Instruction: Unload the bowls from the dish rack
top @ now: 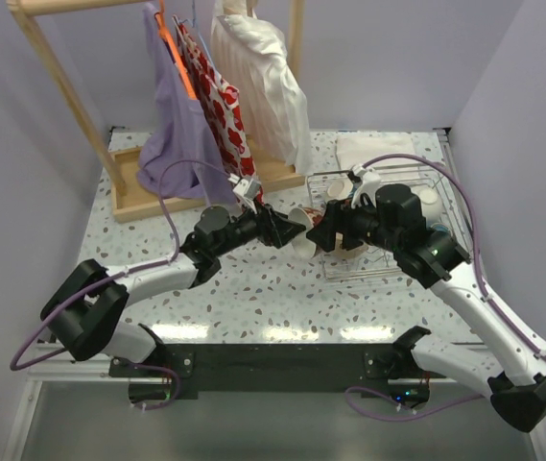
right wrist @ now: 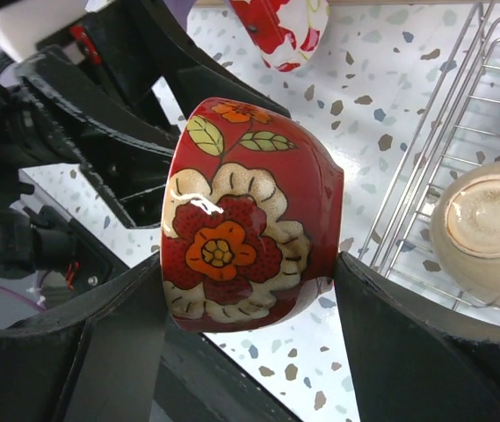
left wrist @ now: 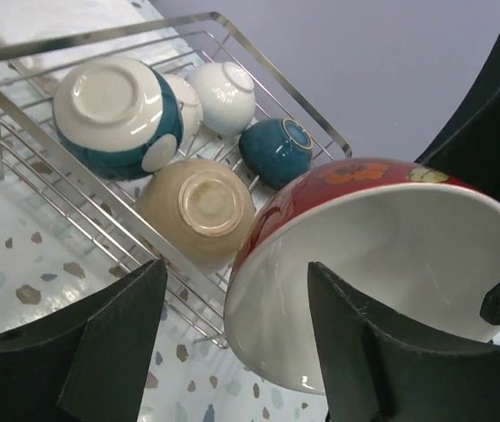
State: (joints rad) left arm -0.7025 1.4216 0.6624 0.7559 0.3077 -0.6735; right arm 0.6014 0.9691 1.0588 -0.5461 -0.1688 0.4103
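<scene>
The red floral bowl (right wrist: 241, 220) hangs on its side above the table, between the two arms (top: 303, 242). My right gripper (right wrist: 250, 264) is shut on it, one finger at the rim and one at the base. My left gripper (left wrist: 236, 265) is open and straddles the bowl's rim (left wrist: 381, 246), with one finger in front of the white inside and a gap on the other side. The dish rack (left wrist: 100, 33) holds a large teal bowl (left wrist: 113, 114), a beige bowl (left wrist: 199, 207), a white bowl (left wrist: 223, 92), a small teal bowl (left wrist: 276, 149) and a cream bowl (left wrist: 188, 101), all upside down.
A wooden clothes stand (top: 129, 197) with hanging garments fills the back left of the table. A folded white cloth (top: 378, 149) lies behind the rack (top: 344, 272). Walls close in on the left, right and back. Both arms meet at the table's centre.
</scene>
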